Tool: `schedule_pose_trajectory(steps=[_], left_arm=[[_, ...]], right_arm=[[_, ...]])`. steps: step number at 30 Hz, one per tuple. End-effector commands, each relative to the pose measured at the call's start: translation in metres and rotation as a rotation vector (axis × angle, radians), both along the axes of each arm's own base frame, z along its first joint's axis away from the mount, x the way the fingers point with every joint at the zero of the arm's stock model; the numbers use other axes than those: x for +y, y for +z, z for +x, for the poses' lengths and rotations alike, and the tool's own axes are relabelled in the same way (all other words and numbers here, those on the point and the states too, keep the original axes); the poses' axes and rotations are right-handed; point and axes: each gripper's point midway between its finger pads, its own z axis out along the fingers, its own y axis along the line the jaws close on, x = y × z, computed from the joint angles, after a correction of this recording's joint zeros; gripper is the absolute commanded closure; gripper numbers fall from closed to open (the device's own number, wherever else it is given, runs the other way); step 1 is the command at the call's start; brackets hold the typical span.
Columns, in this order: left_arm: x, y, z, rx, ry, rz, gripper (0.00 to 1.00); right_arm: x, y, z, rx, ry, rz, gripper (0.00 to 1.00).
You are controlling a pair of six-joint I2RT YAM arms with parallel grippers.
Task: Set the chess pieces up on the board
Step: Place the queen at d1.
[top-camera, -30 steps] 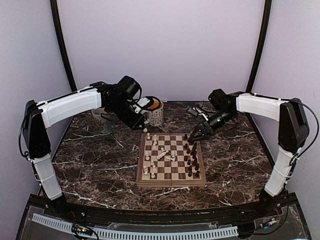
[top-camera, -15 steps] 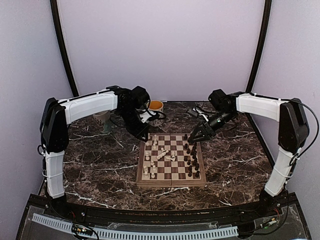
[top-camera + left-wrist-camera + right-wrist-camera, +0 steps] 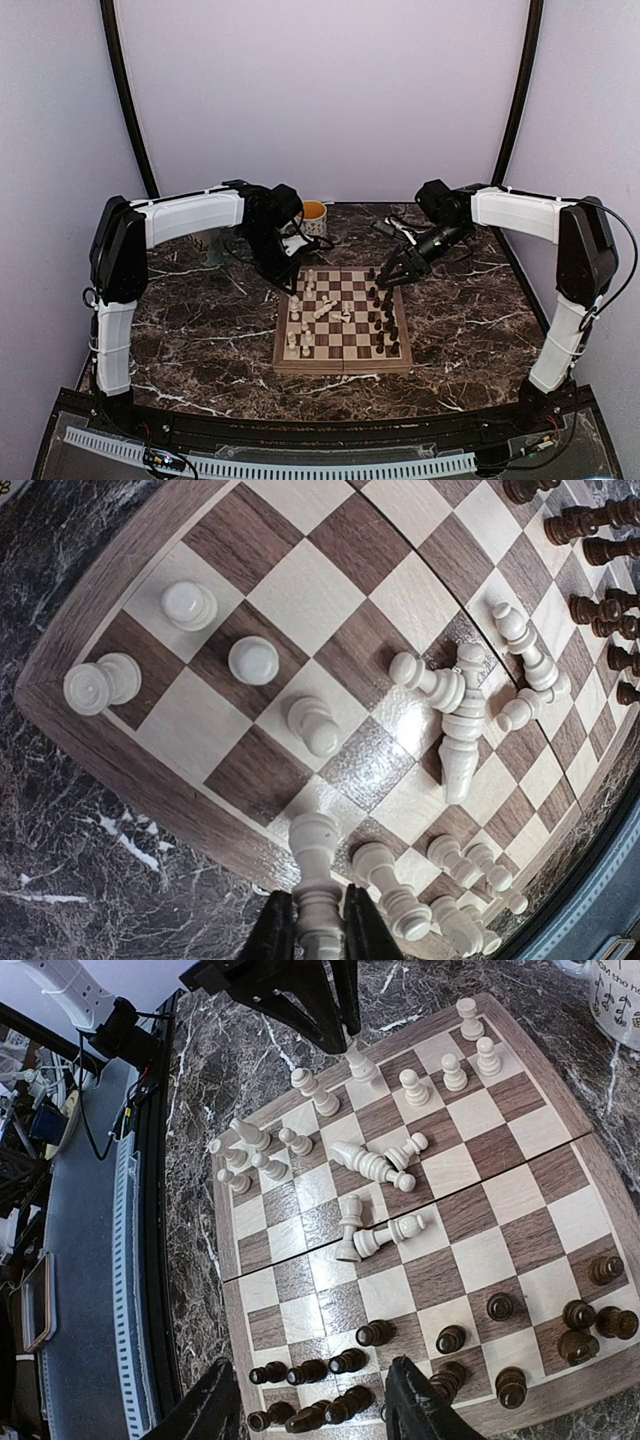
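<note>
Left arm (image 3: 190,212): rises from its base, runs level to the right, and the wrist bends down to the board's far left corner.
Left pincer (image 3: 318,898): clamped on one white piece (image 3: 313,842), which is held upright over the left edge row. Only the left wrist view shows the grip closely. I cannot tell whether the piece's foot touches the square.
Mugs (image 3: 314,212): two, one behind the left arm and one just behind the board. Only the right wrist view shows the notes printed on it.
Board (image 3: 343,364): one, flat on the marble table (image 3: 200,330), between the two arms.
White pieces (image 3: 453,1072): on the left half. Four stand at the far left corner and four lie toppled in the middle. A huddle at the near left corner is too crowded to count.
Dark pieces (image 3: 500,1306): ranged along the right side, too bunched to count.
Right pincer (image 3: 313,1364): fingers wide apart with nothing between them, hanging above the dark pieces. The top view shows this too, but small.
Right arm (image 3: 520,212): rises at the right, reaches level to the left, and the wrist slopes down to the board's far right part.
</note>
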Motion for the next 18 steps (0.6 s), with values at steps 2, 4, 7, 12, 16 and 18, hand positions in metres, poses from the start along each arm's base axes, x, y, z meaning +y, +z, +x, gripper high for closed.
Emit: schedule_pose_trajectory(steps=[2,4,7,12,16,18], left_arm=[[-0.0080,0.0043,-0.0043,0.011,-0.014,-0.010,0.86],[-0.0078,0.0022,-0.0038,0.009,-0.014,-0.002,0.86],[-0.0067,-0.0005,-0.0025,0.003,-0.015,0.013,0.84],[-0.0085,-0.0023,-0.0059,0.008,-0.023,0.020,0.84],[-0.0055,-0.0015,-0.0081,0.015,-0.022,0.038,0.84],[-0.0012,-0.0001,-0.0083,0.012,-0.019,0.060,0.84]], right_arm=[[0.0004,0.0041,-0.0064,-0.011,0.020,0.003,0.50],[0.0005,0.0034,-0.0068,-0.009,0.021,0.002,0.50],[0.0004,0.0024,-0.0078,-0.006,0.024,-0.001,0.50],[0.0018,0.0012,-0.0094,-0.004,0.032,-0.004,0.50],[0.0024,0.0013,-0.0104,-0.003,0.035,-0.006,0.50],[0.0026,0.0009,-0.0109,-0.003,0.037,-0.008,0.50]])
